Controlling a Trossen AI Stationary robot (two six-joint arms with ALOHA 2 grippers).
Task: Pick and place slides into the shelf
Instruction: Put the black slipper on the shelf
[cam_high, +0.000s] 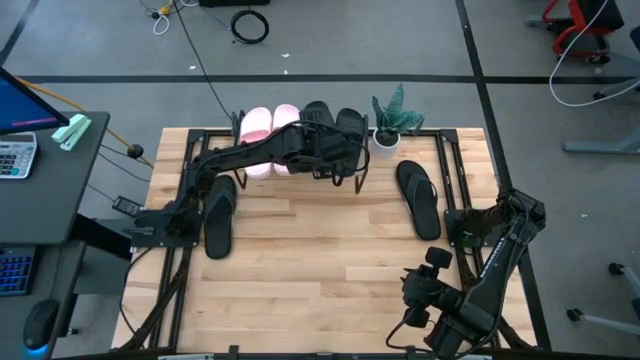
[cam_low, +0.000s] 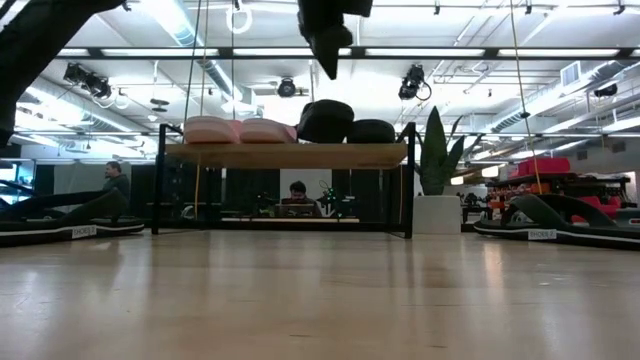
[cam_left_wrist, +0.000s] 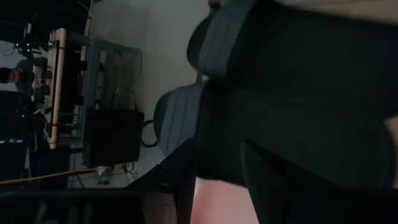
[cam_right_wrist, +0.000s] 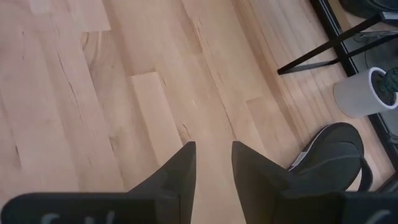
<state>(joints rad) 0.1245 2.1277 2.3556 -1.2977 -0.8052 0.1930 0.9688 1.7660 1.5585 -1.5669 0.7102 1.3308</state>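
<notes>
Left tool (cam_high: 322, 150) is up at the far edge of the tabletop (cam_high: 320, 260), reaching out over the shelf (cam_low: 285, 154) right above the two black broad-strap slides (cam_high: 335, 125). Whether its fingers are spread or pinching something, I cannot tell; from above the wrist covers them, and its own camera is filled with dark strap and sole. That crowding does say it is very close to the black pair, likely because the shelf top is where the slides belong.

Look along the shelf from table height: two pale pink slides (cam_low: 238, 130) on the left, the black pair just beside them on the right, all four lined up on the plank. So the top looks about full.

Still on the tabletop are the thong flip-flops: one (cam_high: 219, 215) lies on the left near the left arm's base, the other (cam_high: 418, 197) on the right, just near of the potted plant (cam_high: 388, 125). Each sits on its own arm's side, which would suit a split pickup.

Right tool (cam_right_wrist: 211, 163) waits at the near right corner, fingers a little apart with nothing between them, pointed at bare wood with the right flip-flop close by. My guess is that one goes next.
</notes>
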